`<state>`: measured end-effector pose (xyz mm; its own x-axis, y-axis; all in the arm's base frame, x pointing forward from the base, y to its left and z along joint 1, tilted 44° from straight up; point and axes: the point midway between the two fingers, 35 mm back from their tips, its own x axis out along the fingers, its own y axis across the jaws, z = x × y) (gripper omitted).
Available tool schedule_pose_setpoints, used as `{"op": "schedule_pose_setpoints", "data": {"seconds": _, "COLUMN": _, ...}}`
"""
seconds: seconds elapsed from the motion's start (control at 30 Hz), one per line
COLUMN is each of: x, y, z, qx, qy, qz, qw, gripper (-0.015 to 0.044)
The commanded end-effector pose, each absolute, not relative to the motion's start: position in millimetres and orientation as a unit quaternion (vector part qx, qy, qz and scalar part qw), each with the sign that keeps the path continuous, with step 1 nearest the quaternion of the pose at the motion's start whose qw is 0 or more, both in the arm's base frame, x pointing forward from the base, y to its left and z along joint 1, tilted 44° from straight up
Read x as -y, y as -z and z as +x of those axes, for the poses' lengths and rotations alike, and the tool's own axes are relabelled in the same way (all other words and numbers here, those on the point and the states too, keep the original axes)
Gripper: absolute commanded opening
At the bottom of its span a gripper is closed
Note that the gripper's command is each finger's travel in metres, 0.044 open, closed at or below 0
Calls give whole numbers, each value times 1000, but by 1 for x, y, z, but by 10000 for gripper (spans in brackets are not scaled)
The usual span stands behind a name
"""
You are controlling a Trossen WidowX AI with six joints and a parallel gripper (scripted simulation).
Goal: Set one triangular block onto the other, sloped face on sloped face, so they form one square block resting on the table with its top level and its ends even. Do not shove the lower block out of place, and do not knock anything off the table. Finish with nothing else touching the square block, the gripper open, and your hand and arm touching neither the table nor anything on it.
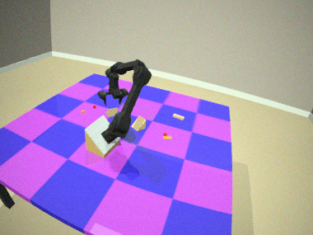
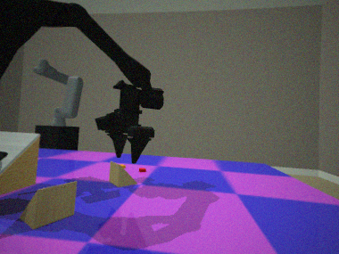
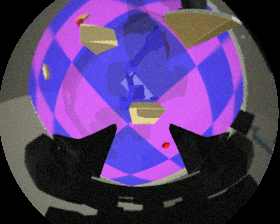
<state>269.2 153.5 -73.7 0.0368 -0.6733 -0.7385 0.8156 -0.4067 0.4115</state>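
One wooden triangular block [image 1: 112, 112] [image 2: 119, 176] [image 3: 146, 114] stands on the table near the gripper; in the exterior view its slope falls to the right. The other triangular block [image 1: 139, 124] [image 2: 51, 206] [image 3: 97, 39] stands apart from it, closer to the camera in the exterior view, its slope falling to the left. My gripper [image 1: 113, 103] [image 2: 127, 159] [image 3: 143, 126] is open and empty, pointing down, with its fingertips above the first block's height. In the wrist view that block shows just beyond the gap between the fingertips.
The arm's base sits on a large wedge with a pale top [image 1: 95, 129] [image 2: 18, 138]. A pale bar [image 1: 178, 116] [image 3: 46, 71] lies farther off. A red piece [image 1: 165, 133] touches or nearly touches an orange one [image 1: 167, 138]. Another red piece [image 1: 94, 106] [image 2: 143, 169] [image 3: 166, 145] and orange piece [image 1: 82, 111] lie beyond the first block.
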Motion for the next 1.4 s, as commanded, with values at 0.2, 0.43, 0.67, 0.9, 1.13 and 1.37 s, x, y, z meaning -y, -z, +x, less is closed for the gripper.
{"op": "schedule_pose_setpoints", "data": {"seconds": 0.2, "x": -139, "y": 88, "z": 267, "qx": -74, "qy": 689, "qz": 474, "qw": 543, "gripper": 440}}
{"op": "schedule_pose_setpoints", "data": {"seconds": 0.43, "x": -131, "y": 96, "z": 266, "qx": -73, "qy": 688, "qz": 475, "qw": 544, "gripper": 440}}
{"op": "schedule_pose_setpoints", "data": {"seconds": 0.67, "x": -123, "y": 105, "z": 265, "qx": -73, "qy": 687, "qz": 477, "qw": 544, "gripper": 440}}
{"op": "schedule_pose_setpoints", "data": {"seconds": 0.9, "x": -115, "y": 112, "z": 263, "qx": -72, "qy": 686, "qz": 478, "qw": 545, "gripper": 440}}
{"op": "schedule_pose_setpoints", "data": {"seconds": 1.13, "x": -111, "y": 116, "z": 262, "qx": -71, "qy": 685, "qz": 478, "qw": 545, "gripper": 387}}
{"op": "schedule_pose_setpoints", "data": {"seconds": 1.37, "x": -111, "y": 116, "z": 262, "qx": -71, "qy": 685, "qz": 478, "qw": 545, "gripper": 263}}
